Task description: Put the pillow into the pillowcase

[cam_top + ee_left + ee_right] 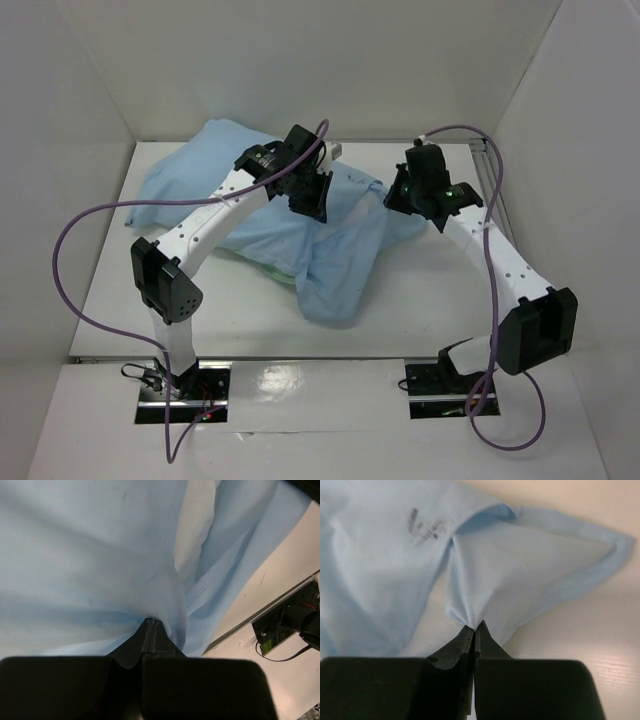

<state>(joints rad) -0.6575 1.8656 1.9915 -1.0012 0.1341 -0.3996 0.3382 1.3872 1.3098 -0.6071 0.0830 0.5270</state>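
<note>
The left tool (pixel 151 622) is seen clamped shut, a ridge of the thin, soft, light-blue cloth pillowcase (pixel 90 565) pinched at its tips and drawn up off the white bench (pixel 400 310), presumably so the mouth can be spread. Just ahead of it and slightly to the right, a flat whitish strip (pixel 194 535) is glimpsed between two folds. The right tool (pixel 474 626) is likewise closed, with a gathered fold of the same cloth nipped at its tips and the hem fanned out ahead and to the right; a second hold for opening the sack, it is judged. Ahead and left of that tool, faint dark print is made out through the fabric, but nothing can be read.
</note>
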